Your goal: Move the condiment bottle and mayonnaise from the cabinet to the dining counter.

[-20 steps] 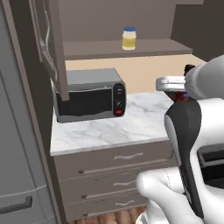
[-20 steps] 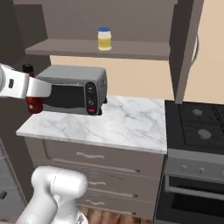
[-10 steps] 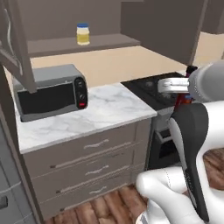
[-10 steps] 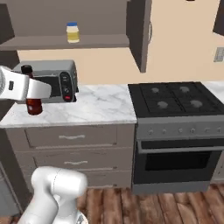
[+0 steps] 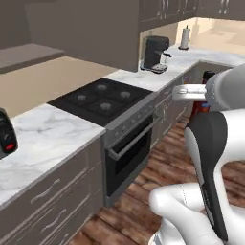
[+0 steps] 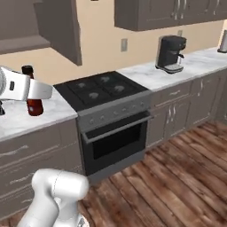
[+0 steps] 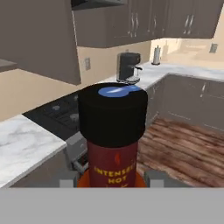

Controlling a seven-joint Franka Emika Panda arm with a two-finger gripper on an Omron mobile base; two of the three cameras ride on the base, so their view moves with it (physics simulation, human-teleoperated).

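Note:
My gripper is shut on the condiment bottle, a dark red bottle with a black cap that stands upright between the fingertips. In the left base view the condiment bottle hangs in the gripper at the right, above the wooden floor. The right base view has the condiment bottle at the left, held by the gripper in front of the marble worktop. The cabinet stands open at the upper left, its shelf bare where visible. The mayonnaise is out of view.
A black gas hob with an oven below sits mid-scene. A coffee machine and a paper towel roll stand on the far counter. The toaster oven's edge shows at the left. Wooden floor lies open on the right.
The whole scene has swung as the base turned right: toaster oven and mayonnaise shelf slid off to the left, hob and coffee machine came in. The bottle stays in the gripper.

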